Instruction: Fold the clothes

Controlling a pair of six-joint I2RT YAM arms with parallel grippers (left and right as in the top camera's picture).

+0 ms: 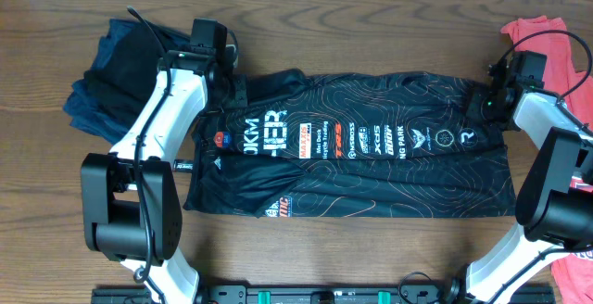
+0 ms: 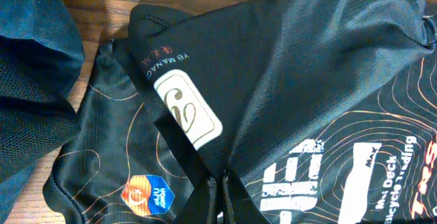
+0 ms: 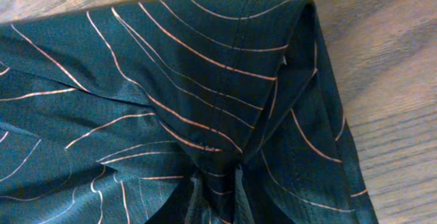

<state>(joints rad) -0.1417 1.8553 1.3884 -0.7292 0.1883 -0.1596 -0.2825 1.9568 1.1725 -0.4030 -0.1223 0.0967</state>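
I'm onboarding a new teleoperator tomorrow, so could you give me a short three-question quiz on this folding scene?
1. True or false: the black jersey is bunched into a ball.
2. Which lies on the table at the jersey's left end? A) navy garments B) a towel C) a shoe
3. Fill in: the left gripper is shut and the right gripper is part open on the ____.

Key: 1 false, it lies spread out flat. 2 A. 3 jersey, one gripper near each end.
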